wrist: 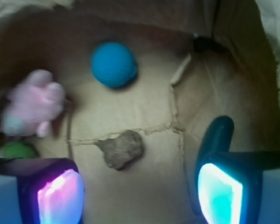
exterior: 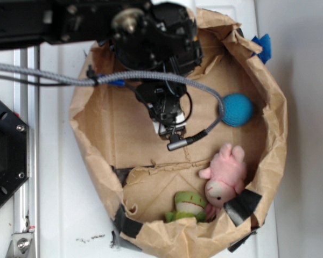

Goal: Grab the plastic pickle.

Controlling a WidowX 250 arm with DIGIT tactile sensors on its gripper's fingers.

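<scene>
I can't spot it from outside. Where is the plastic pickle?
In the wrist view the plastic pickle stands at the right, just behind the right jaw pad, right of the brown rock; the exterior view hides it.

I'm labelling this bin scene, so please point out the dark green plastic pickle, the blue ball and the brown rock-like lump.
Dark green plastic pickle [wrist: 218, 135]: wrist view, upper rounded end.
Blue ball [wrist: 113, 64]: wrist view, centre.
Brown rock-like lump [wrist: 123, 149]: wrist view, middle.

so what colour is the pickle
Dark glossy green pickle, clearest in the wrist view, beside the right finger.
</scene>
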